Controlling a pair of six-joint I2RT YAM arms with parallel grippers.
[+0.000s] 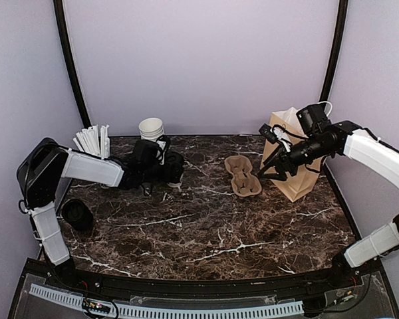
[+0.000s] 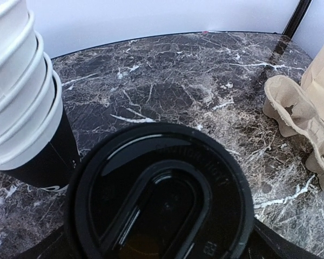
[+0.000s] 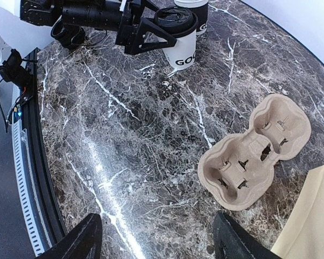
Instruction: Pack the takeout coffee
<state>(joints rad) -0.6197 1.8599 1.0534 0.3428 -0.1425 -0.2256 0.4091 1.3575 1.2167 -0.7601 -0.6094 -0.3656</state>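
Observation:
One takeout coffee (image 1: 175, 164), a white paper cup with a black lid (image 2: 162, 199), stands on the marble table (image 1: 206, 226) at the back left. My left gripper (image 1: 169, 168) is open, with one finger on each side of the cup just under the lid. The right wrist view shows the same cup (image 3: 181, 47) between those fingers (image 3: 149, 32). My right gripper (image 1: 271, 169) hangs open and empty over the table, in front of the brown paper bag (image 1: 294, 174). Its fingertips (image 3: 89, 229) frame bare marble near the cardboard cup carrier (image 3: 254, 156).
A stack of lidless white cups (image 1: 151, 127) stands just behind the coffee. A white cup of white sticks (image 1: 93, 141) stands at the far left. A stack of black lids (image 1: 77, 214) lies near the left edge. The carrier (image 1: 243, 175) lies between the arms.

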